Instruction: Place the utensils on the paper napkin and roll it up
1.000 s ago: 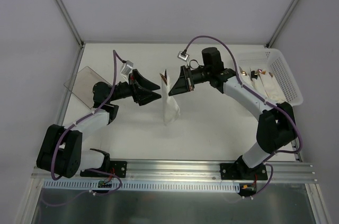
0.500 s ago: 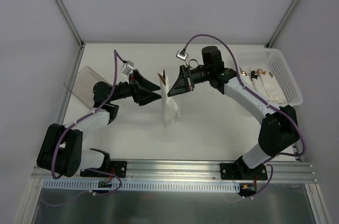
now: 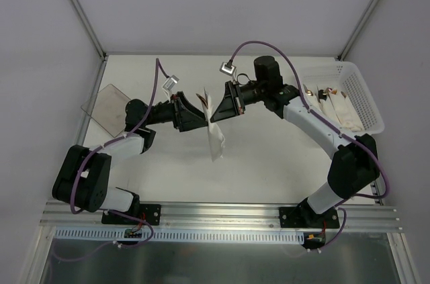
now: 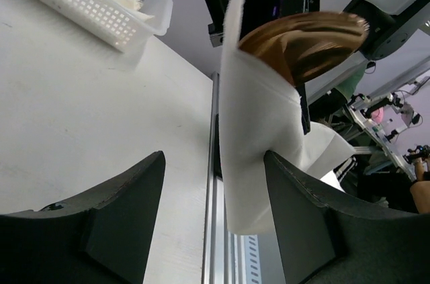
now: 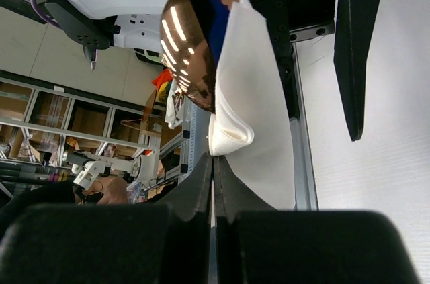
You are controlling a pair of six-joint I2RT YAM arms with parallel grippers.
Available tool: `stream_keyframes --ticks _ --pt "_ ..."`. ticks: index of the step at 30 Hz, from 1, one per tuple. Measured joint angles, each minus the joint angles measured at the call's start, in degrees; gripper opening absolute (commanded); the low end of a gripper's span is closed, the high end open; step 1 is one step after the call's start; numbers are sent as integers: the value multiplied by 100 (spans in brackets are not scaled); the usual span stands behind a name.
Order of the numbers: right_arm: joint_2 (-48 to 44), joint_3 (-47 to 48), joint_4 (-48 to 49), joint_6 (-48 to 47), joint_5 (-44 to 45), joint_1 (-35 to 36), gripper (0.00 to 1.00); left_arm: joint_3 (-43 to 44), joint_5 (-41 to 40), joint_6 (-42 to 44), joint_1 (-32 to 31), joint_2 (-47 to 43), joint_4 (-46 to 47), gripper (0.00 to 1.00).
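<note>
The white paper napkin (image 3: 216, 133) hangs above the table as a loose roll, with brown utensils (image 3: 201, 96) sticking out of its top. My right gripper (image 3: 220, 105) is shut on the napkin's edge and holds it up. In the right wrist view the closed gripper (image 5: 213, 160) pinches the napkin (image 5: 252, 103) below a shiny brown spoon bowl (image 5: 191, 42). My left gripper (image 3: 197, 115) is open, beside the roll on its left. In the left wrist view the gripper (image 4: 213, 163) straddles the napkin (image 4: 259, 143). The roll lies against the right finger (image 4: 302, 217), and the spoon (image 4: 306, 39) shows above.
A white perforated basket (image 3: 366, 99) with several wrapped rolls stands at the right edge and also shows in the left wrist view (image 4: 101, 9). A clear smoky container piece (image 3: 107, 106) lies at the table's left. The table's rail runs along the front.
My left gripper has swung right and now has its open fingers around the hanging roll. My right gripper has shifted slightly left and up with the napkin in it.
</note>
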Motion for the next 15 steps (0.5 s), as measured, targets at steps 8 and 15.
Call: stream_keyframes --ticks 8,15 --pt "0 31 0 55 -122 4 0 81 0 -76 -186 -26 2 60" --pt "0 31 2 92 -142 7 0 79 2 -94 -192 -470 2 61"
